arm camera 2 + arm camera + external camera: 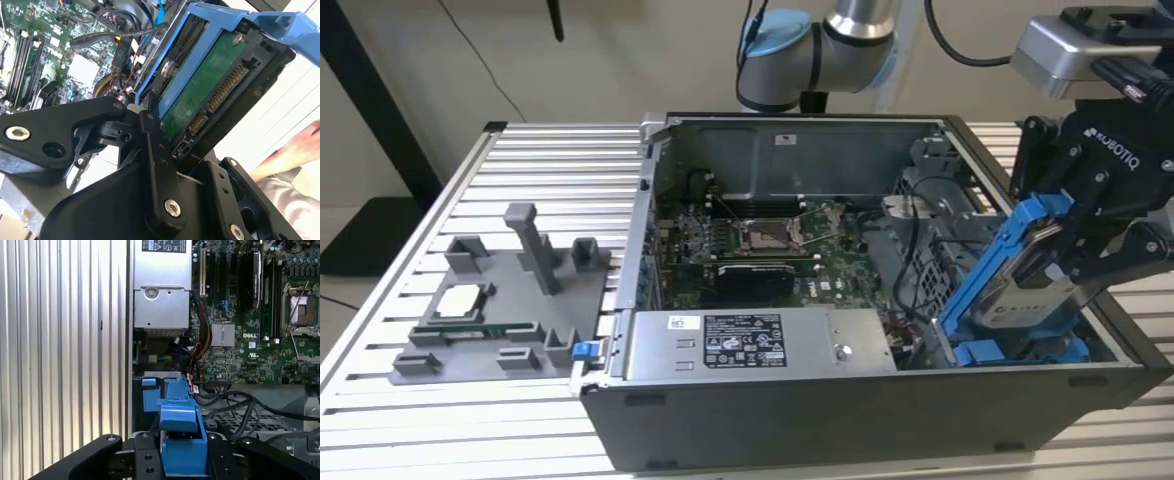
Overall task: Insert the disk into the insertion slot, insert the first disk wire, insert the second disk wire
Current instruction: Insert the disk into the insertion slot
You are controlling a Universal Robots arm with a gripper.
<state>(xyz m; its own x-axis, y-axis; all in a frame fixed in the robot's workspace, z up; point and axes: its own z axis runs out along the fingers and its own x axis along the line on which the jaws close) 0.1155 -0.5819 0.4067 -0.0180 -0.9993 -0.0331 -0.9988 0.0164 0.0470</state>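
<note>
at the right of the exterior view the gripper (1071, 255) is clamped on the disk (1014, 295), which hangs tilted in its blue carrier. its lower end is at the insertion slot (994, 352) of the drive cage in the lower right of the open computer case (854, 420); whether it touches, i cannot tell. to do this well, i judge, square the tilted carrier to the bay's blue fittings, keep it off the loose black cables (240, 396) beside the cage in the first wrist view, and press only once both edges line up.
</note>
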